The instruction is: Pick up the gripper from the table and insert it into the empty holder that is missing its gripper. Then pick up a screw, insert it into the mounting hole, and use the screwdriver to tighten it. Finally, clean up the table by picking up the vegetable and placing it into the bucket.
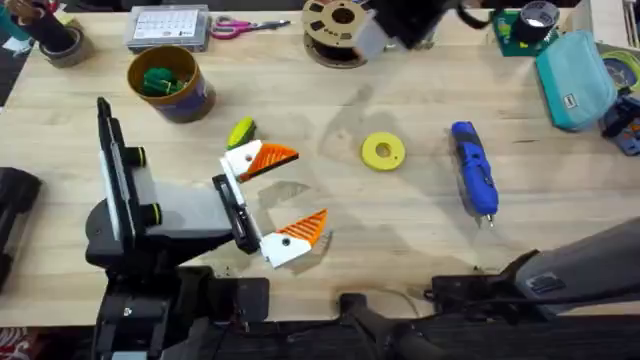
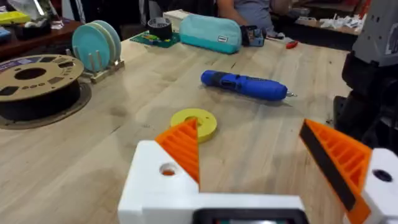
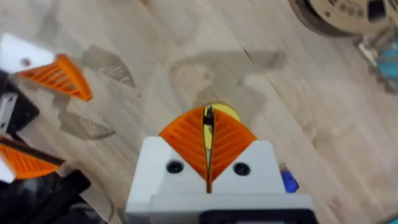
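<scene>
My left gripper rests open low over the table, and both its white blocks carry orange ribbed tips. A mounting hole shows in one block. No empty holder or loose gripper is in view. The yellow-green vegetable lies just beyond the farther finger. Behind it stands the bucket with dark green pieces inside. To the right lies the blue screwdriver. My right gripper hangs above a yellow ring, shut on a small dark thin piece that looks like a screw.
The yellow ring lies between the left gripper and the screwdriver. Along the back edge are a filament spool, scissors, a parts box, a tape roll and a teal pouch. The right arm's link crosses the lower right.
</scene>
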Controlling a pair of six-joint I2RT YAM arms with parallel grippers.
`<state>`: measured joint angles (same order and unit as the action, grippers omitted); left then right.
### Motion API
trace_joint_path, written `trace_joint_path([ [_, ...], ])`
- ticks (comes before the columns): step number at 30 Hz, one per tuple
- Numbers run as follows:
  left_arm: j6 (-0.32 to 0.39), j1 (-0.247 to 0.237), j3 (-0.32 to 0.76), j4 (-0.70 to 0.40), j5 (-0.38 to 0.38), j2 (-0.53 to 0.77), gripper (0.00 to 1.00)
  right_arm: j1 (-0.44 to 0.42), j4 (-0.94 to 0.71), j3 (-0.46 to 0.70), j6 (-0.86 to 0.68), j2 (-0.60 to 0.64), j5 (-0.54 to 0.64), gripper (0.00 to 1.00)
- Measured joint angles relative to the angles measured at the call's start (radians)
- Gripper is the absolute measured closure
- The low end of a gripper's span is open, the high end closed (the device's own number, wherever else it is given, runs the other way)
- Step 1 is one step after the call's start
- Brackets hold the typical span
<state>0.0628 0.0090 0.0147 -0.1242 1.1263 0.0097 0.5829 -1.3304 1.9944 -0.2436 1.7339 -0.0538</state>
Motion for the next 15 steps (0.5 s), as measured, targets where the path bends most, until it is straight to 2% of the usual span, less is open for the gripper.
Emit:
trace_joint_path([
  [15, 0.0, 0.0, 0.0, 0.0, 0.0, 0.0, 0.016, 0.228, 0.037, 0.021, -0.294, 0.01, -0.042, 0.995],
])
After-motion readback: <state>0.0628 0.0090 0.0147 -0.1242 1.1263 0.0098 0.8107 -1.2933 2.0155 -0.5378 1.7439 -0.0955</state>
